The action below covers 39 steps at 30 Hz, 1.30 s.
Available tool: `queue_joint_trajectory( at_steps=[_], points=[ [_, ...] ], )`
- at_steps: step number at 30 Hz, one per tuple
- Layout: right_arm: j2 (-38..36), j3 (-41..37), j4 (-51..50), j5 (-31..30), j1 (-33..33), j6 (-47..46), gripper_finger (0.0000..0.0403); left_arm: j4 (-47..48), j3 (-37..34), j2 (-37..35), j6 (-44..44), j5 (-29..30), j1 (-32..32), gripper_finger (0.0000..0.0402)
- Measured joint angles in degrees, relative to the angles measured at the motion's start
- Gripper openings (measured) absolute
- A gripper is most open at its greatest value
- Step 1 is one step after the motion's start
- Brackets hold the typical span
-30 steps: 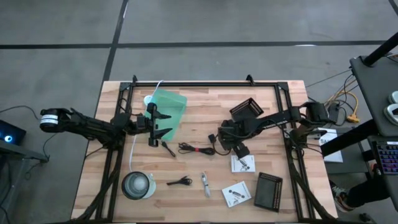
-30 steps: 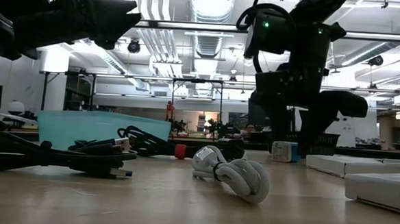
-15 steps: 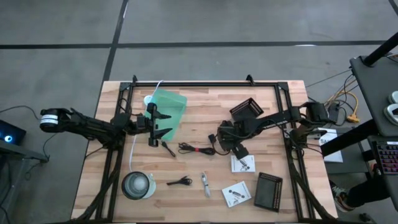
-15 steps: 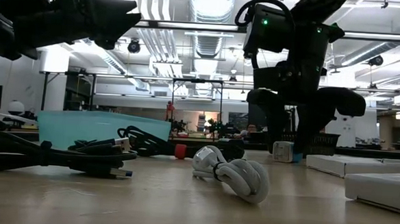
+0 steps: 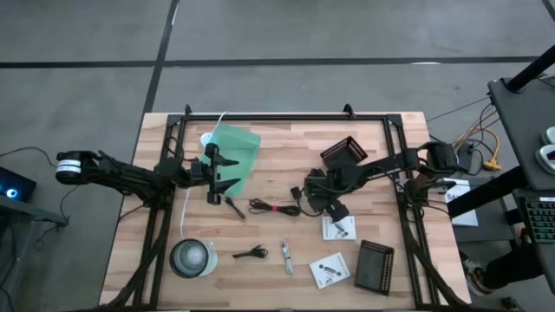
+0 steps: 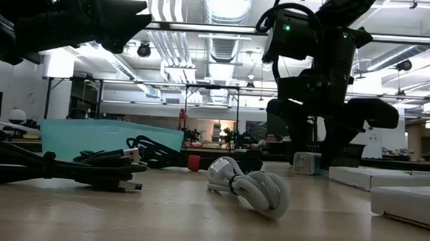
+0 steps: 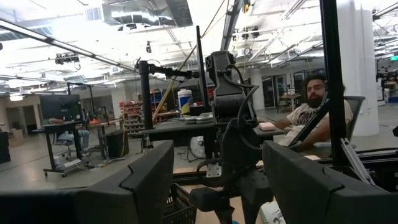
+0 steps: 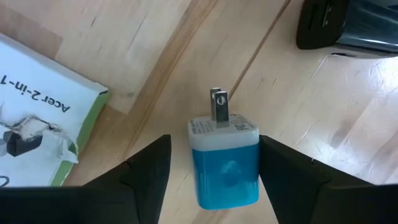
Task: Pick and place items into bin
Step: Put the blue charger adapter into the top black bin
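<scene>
The right gripper's (image 8: 211, 180) fingers (image 8: 146, 171) stood spread apart on either side of a small blue piece (image 8: 225, 163), a blue plug-in charger with a white top and two metal prongs, which lay on the table (image 8: 124, 37) between them; whether the pads touched its sides could not be told. Beside it lay the corner of a white printed packet (image 8: 43, 118), and a dark object (image 8: 348, 25) showed farther off. From above, the right gripper (image 5: 328, 206) sat low near the middle of the table (image 5: 286, 143), just above the upper white printed packet (image 5: 339, 228), with a black coiled cable (image 5: 270, 207) close at its side. In the level view the right gripper (image 6: 312, 159) reached down over the small blue piece (image 6: 306, 163).

The left gripper (image 5: 227, 173) hovered with its fingers (image 7: 140, 180) held wide apart over the edge of the green bin (image 5: 238, 152), holding nothing.

Elsewhere on the table lay a second white printed packet (image 5: 329, 269), a black bundled cable, a silvery piece (image 5: 286, 256), a round clear lidded tub (image 5: 192, 258) and two black ribbed trays (image 5: 375, 267). In the left wrist view a person (image 7: 311, 118) sat in the room beyond.
</scene>
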<state>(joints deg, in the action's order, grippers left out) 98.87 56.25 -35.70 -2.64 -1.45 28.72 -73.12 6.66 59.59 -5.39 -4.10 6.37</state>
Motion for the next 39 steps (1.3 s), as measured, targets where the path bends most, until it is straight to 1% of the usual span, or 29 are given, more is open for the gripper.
queue_joint_trajectory(
  at_steps=[9,16,21,26,33,35,39],
  points=[
    [0.0,0.0,0.0,0.1,0.0,0.0,0.0133,0.0,0.0,0.0,0.0,0.0,0.0,0.0228],
    [-0.1,0.0,0.0,-0.3,0.0,-0.5,0.0132,0.0,0.0,0.0,0.0,0.0,0.0,0.0228],
    [-0.6,0.9,-0.5,-0.4,0.0,-6.6,0.0132,0.0,0.0,0.0,0.0,0.0,-0.1,0.0228],
    [-2.8,2.6,-0.5,-0.5,0.0,-13.4,0.0132,0.0,0.0,0.0,0.0,0.0,-0.1,0.0228],
    [-10.4,2.4,0.5,-0.5,0.0,-19.5,0.0132,0.0,0.0,0.0,0.0,0.0,-0.1,0.0228],
    [-13.5,1.3,1.2,-0.5,0.0,-21.4,0.0132,0.0,0.0,0.0,0.0,0.0,0.0,0.0228],
    [-20.1,-2.7,6.2,-0.9,0.0,-25.6,0.0132,0.0,0.0,0.0,0.0,0.0,0.0,0.0228]
  ],
)
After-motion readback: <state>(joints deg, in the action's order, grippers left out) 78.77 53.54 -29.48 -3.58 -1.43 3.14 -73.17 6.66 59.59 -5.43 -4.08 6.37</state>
